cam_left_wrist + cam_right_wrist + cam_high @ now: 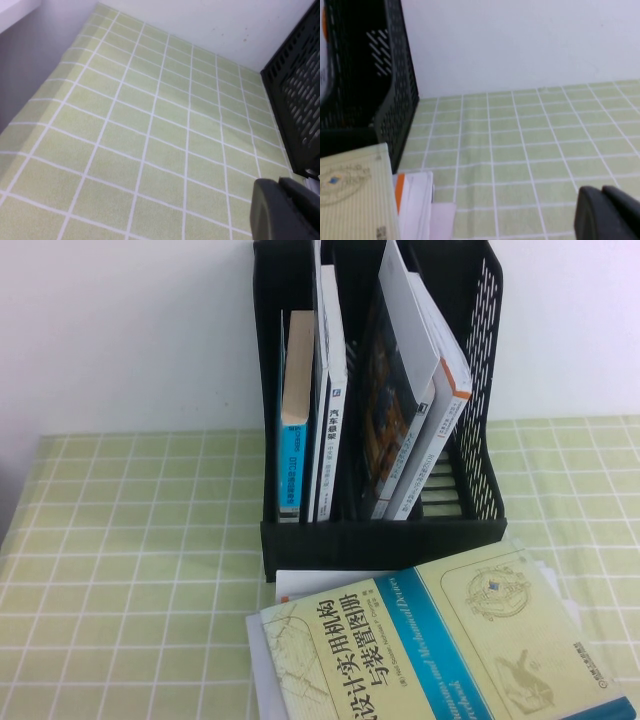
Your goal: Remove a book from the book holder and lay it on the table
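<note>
Book: the book [440, 650], pale yellow cover with a blue band and black Chinese title, lies flat on the table [130, 580] just in front of the book holder [380, 530], cover up, resting on some white papers [300, 585] and running off the near edge of the high view.
Book in right wrist view: a corner of its cover [350, 195] shows beside the holder's perforated wall [395, 90], with white and orange-edged sheets [415, 195] under it.
Book holder: stands upright at the back of the green checked cloth; it holds a small blue-spined book [295, 410], a white book [330, 410] and two leaning volumes [410, 410].
Left gripper: the left gripper [287, 210] shows only as a dark part over bare cloth, beside the holder's slotted side [300, 95]; whether its jaws are open or closed cannot be told.
Right gripper: the right gripper [607, 215] is a dark part over bare cloth, well apart from the book; nothing lies between its jaws that can be seen, and their state cannot be told.
</note>
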You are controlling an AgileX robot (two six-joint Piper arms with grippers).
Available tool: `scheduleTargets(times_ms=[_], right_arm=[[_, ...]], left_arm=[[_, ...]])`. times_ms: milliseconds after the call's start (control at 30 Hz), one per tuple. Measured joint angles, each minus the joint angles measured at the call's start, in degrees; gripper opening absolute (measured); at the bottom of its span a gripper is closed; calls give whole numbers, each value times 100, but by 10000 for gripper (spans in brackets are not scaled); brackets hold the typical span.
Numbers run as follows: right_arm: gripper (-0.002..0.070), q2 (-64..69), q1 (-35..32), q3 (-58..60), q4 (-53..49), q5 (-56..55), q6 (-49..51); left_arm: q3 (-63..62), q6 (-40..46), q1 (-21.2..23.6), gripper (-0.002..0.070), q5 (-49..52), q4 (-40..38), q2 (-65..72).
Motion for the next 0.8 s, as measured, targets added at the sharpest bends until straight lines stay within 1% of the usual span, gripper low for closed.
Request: scheduleTargets(times_ms=[67, 167, 367, 433, 500, 667, 800], right_arm=[[-1, -107, -254, 24, -26, 325, 75], [-1, -122, -439, 27, -270, 666, 309], [-1, -122, -499, 27, -1542, 839, 1726], [-1, -122, -486, 27, -1765, 839, 1962], [-1, -122, -360, 27, -1894, 848, 2034], [-1, -122, 203, 17, -1956, 865, 2041], [-1, -122, 355, 17, -1956, 874, 2030]], left_arm=[[0, 0, 0, -3, 0, 0, 0], [0, 0, 0, -2, 0, -8, 0], [0, 0, 0, -2, 0, -8, -4], [0, 0, 0, -2, 0, -8, -4], [0, 0, 0, -2, 0, -8, -4], [0, 0, 0, -2, 0, -8, -4], [0, 0, 0, -3, 0, -8, -4]])
